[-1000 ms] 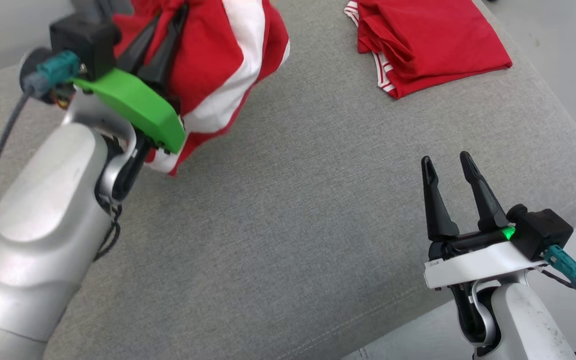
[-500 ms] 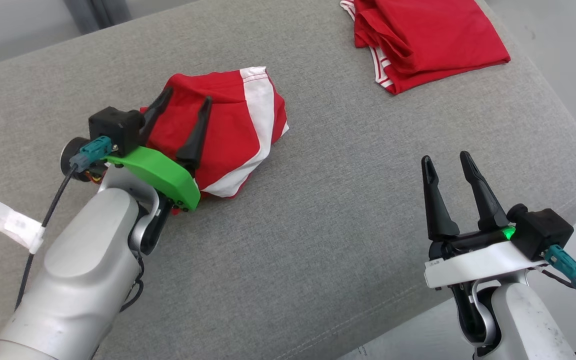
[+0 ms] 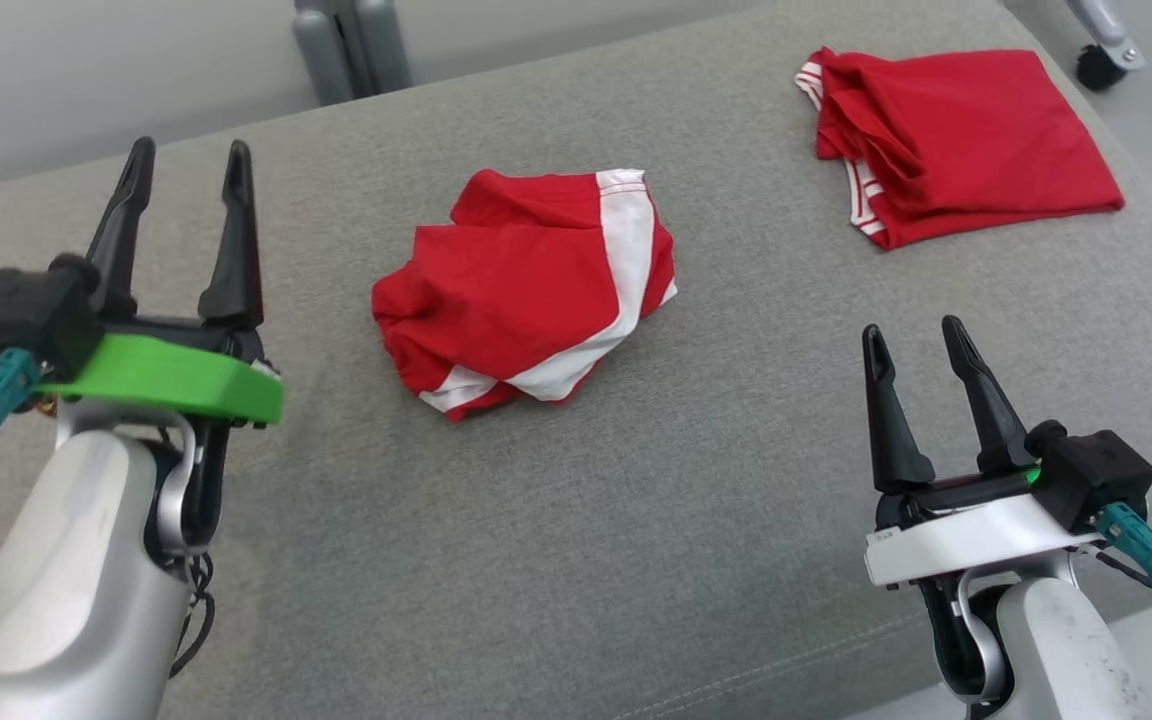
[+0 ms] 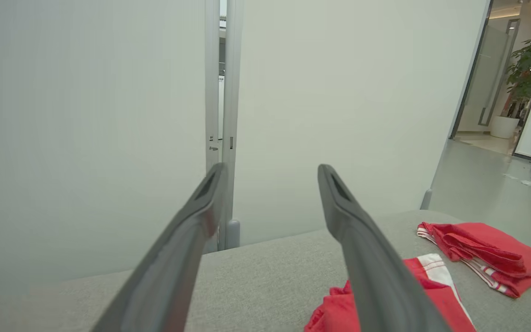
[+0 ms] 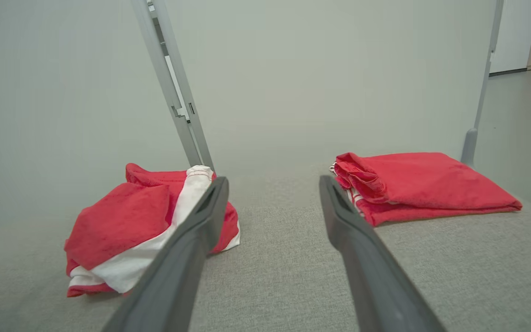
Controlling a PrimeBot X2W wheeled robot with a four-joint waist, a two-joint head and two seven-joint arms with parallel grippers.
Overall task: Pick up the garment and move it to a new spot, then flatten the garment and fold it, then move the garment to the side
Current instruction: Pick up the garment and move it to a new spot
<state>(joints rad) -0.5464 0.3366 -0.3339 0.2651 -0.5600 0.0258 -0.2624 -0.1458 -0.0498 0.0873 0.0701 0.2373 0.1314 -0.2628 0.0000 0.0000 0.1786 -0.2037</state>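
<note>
While the garment [image 3: 531, 290] lies heaped well left of the folded red pile [image 3: 966, 145] and left gripper [image 3: 188, 155] and right gripper [image 3: 913, 332] hover with fingers apart, empty, a pinch risks catching stacked layers, keeping it bunched

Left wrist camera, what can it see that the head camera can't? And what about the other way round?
The left wrist view adds the room beyond: a potted plant and a long pale wall. The head view adds the right gripper, open, and the green cover on the left wrist. Both share the open left gripper, the crumpled red-and-white garment lying free on the grey cushion, and a folded red garment farther right.
</note>
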